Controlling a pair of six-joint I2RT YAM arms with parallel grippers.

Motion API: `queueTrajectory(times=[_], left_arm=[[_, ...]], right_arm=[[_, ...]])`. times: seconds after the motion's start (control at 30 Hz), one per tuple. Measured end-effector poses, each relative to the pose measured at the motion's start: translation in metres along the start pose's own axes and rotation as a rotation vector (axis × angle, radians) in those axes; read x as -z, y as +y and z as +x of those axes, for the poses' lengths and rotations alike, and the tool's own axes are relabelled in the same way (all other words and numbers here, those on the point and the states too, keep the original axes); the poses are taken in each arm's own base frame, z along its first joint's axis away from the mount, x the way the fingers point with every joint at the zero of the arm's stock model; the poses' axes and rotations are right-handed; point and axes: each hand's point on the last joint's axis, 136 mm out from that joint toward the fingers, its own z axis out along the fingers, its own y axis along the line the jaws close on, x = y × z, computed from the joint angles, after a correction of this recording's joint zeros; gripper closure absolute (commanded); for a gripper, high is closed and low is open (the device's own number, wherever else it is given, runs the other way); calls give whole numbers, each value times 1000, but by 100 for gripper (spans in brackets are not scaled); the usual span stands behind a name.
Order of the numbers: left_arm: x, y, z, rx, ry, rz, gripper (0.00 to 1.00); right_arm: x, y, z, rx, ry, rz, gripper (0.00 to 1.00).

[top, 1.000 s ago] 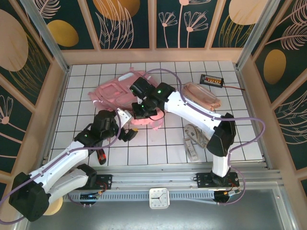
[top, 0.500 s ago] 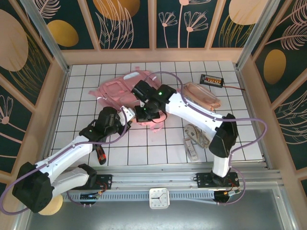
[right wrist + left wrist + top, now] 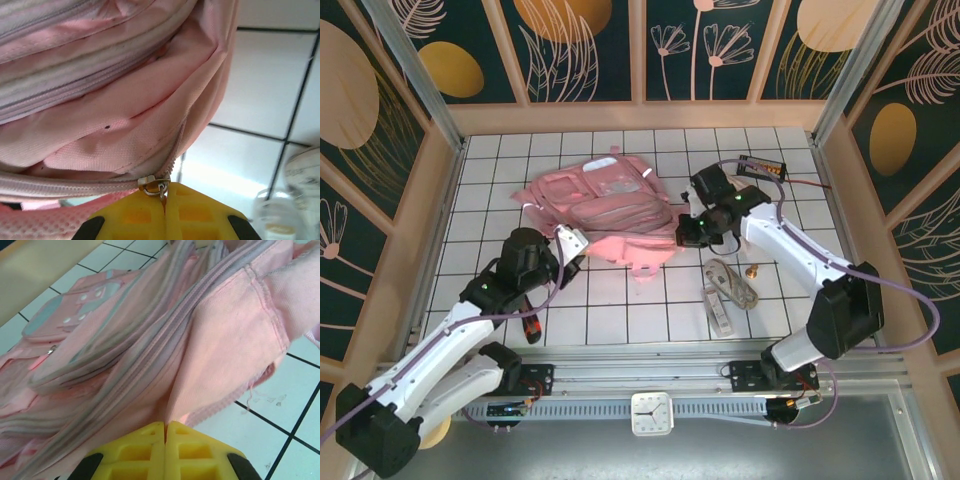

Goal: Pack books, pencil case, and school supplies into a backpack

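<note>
Backpack [image 3: 605,205] lies flat mid-table, well off all side walls. Your right gripper [image 3: 165,187] is clamped on the zipper pull [image 3: 152,185] at the bag's right edge. Your left gripper [image 3: 165,426] has its fingers pressed together at the near-left hem; can't tell if cloth is caught between them. Bare tiles run along the bag's near edge. Grey pencil case and ruler bar [image 3: 719,312] sit near-right, apart from the bag; utility knife [image 3: 532,327] is under your left arm
</note>
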Motion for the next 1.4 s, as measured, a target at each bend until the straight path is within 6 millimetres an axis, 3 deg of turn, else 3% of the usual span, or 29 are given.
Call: queueTrajectory(times=[0.1,0.17,0.2,0.27,0.3,0.33,0.47,0.6,0.77,0.87,1.0,1.07,1.1,1.13,1.17,1.2,1.4], left_arm=[[16,28,-15,23,-42,-95,100],[26,35,-28,20,-77,-119,100],[28,35,-31,18,-87,-120,88],[30,34,-34,20,-96,-114,53],[30,32,-34,21,-97,-102,23],[30,28,-35,28,-99,-81,1],[25,0,-50,28,-121,25,1],[17,-34,-63,7,-147,127,1],[2,-46,-71,21,-146,172,1],[-8,-65,-75,-5,-121,230,1],[-18,-74,-64,-36,-76,245,3],[-23,-73,-53,-49,-45,231,16],[-26,-73,-47,-56,-29,223,30],[-29,-72,-42,-58,-14,215,59],[-31,-70,-38,-60,-3,196,96],[-33,-68,-36,-62,-1,183,100],[-32,-57,-34,-71,5,115,100]], right_arm=[[-17,-47,-11,-23,13,111,100],[-30,-79,-17,-59,36,175,100],[-33,-89,-21,-72,38,193,100],[-35,-89,-31,-67,26,203,100],[-32,-80,-37,-45,14,196,100],[-27,-64,-44,-12,-5,183,100],[-1,12,-68,103,-86,84,100],[14,72,-62,154,-89,-20,100],[16,125,-22,186,2,-104,100],[18,140,-7,176,35,-122,100],[27,156,-4,146,34,-147,100],[33,166,-4,132,29,-169,100],[35,170,-4,127,27,-178,100],[37,174,-3,124,26,-188,100],[37,177,-1,118,30,-192,100],[37,177,0,115,33,-189,100],[33,172,3,105,58,-190,100]])
